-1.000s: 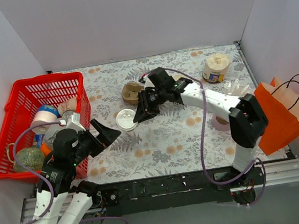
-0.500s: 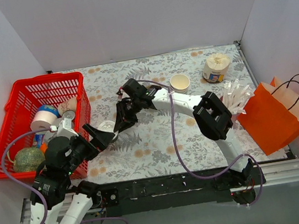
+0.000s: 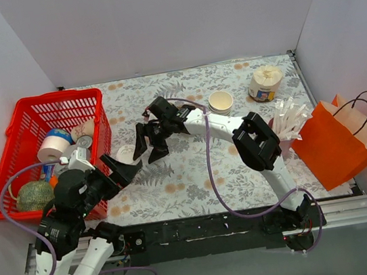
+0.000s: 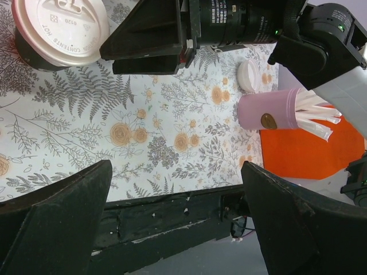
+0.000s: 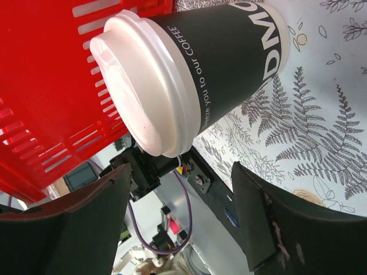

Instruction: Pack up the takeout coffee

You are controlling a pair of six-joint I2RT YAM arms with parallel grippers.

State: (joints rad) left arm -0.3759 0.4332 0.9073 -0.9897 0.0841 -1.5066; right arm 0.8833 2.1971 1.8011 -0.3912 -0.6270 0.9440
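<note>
Starting at the right gripper (image 3: 145,153), we see its two black fingers spread apart with nothing held between them. In the right wrist view they sit in the lower corners of the frame, clear of everything. Just beyond them stands the takeout coffee (image 5: 195,80), a dark paper cup with a white plastic lid and white lettering on its side, resting on the fern-and-flower tablecloth (image 3: 196,177). In the overhead view the coffee is left of centre, its white lid partly hidden, just beside the right-hand wall of the red basket (image 3: 55,97).

The left gripper (image 3: 121,168) also stands wide open and holds nothing. It sits just below the coffee in the overhead frame. In the left wrist view its fingers (image 4: 51,223) fill the lower corners, the lidded cup shows at the upper left, and the right gripper's black fingers are immediately to the right of the cup.

Moving outward, the right arm (image 3: 259,140) stretches from the lower right across the middle of the cloth, and the left arm (image 3: 70,208) rises from the lower left beside the basket, which holds several items. Toward the upper right we see a lidless cream cup (image 3: 221,101) and a round tub (image 3: 264,81). At the right edge a pink cup of white sticks (image 4: 266,112) stands just beside an orange paper bag (image 3: 341,139) with dark handles.
</note>
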